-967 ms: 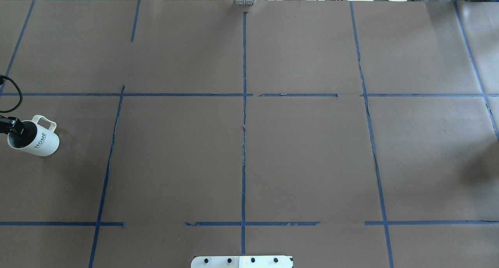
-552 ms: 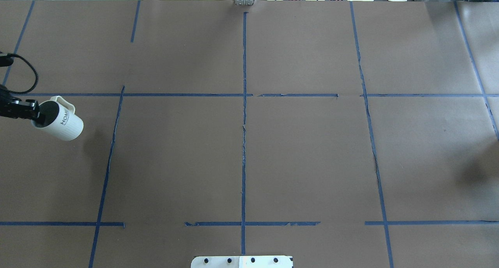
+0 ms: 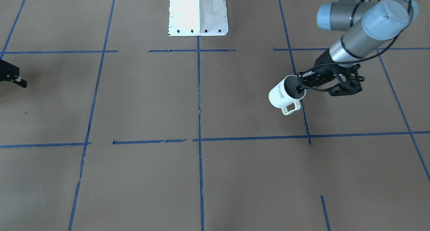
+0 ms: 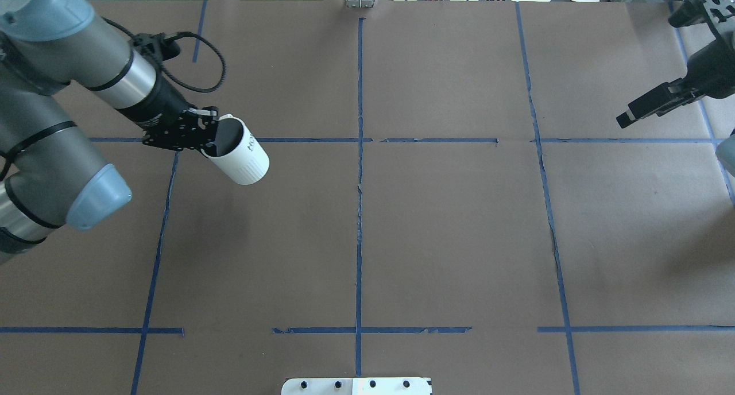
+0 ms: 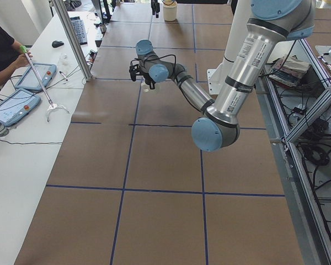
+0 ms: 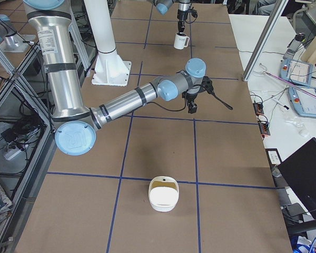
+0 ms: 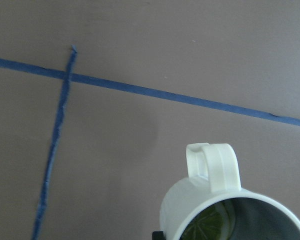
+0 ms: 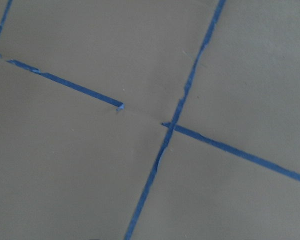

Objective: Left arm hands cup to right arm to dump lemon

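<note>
My left gripper [image 4: 210,144] is shut on the rim of the off-white cup [image 4: 244,158], with one finger inside the mouth. It holds the cup tilted above the table's left half. The front view shows the cup [image 3: 281,96] with its handle towards the camera, at the left gripper [image 3: 300,87]. In the left wrist view the olive-yellow lemon [image 7: 208,226] lies inside the cup [image 7: 190,202]. My right gripper [image 4: 646,107] hangs at the far right, well apart from the cup; I cannot tell whether it is open. It also shows at the front view's left edge [image 3: 13,77].
Brown paper with blue tape lines [image 4: 359,154] covers the table. A white lidded container [image 6: 164,194] stands near the table's right end. The robot's white base plate [image 3: 198,12] sits at the near middle edge. Operators' tablets lie on a side table [image 5: 14,105].
My left arm has carried the cup from the left edge rightwards and away from the robot, past the left tape line. My right gripper has come into view at the far right.
</note>
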You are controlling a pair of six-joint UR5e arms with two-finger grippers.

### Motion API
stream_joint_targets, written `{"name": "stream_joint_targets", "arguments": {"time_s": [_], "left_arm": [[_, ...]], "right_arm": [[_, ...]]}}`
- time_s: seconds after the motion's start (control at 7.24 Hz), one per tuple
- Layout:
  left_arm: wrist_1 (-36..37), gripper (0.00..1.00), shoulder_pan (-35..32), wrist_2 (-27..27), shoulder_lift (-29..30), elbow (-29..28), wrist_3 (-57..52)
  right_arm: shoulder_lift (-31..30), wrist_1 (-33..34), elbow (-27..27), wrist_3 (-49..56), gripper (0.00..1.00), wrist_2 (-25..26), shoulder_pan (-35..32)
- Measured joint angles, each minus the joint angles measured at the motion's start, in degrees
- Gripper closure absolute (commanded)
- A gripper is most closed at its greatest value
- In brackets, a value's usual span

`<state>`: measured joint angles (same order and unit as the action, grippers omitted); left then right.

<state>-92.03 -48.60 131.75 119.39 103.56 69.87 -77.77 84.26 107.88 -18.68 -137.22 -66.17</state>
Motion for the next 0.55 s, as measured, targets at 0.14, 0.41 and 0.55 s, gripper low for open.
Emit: {"name": "stream_joint_targets", "arguments": {"time_s": [0.14, 0.41, 0.55], "left_arm": [[3.6, 1.00, 1.7, -1.0, 4.2, -0.6, 1.6], [5.6, 1.00, 3.8, -2.2, 11.4, -4.7, 5.4], [5.7, 1.00, 4.2, -2.3, 15.7, -8.5, 7.3]], "right_arm": [[2.4, -3.5, 1.6, -4.8, 0.00, 8.2, 4.7], [3.8, -14.9, 2.4, -16.9, 0.00, 26.2, 16.8], [4.1, -18.6, 2.5, -20.4, 0.00, 33.4, 22.3]]}}
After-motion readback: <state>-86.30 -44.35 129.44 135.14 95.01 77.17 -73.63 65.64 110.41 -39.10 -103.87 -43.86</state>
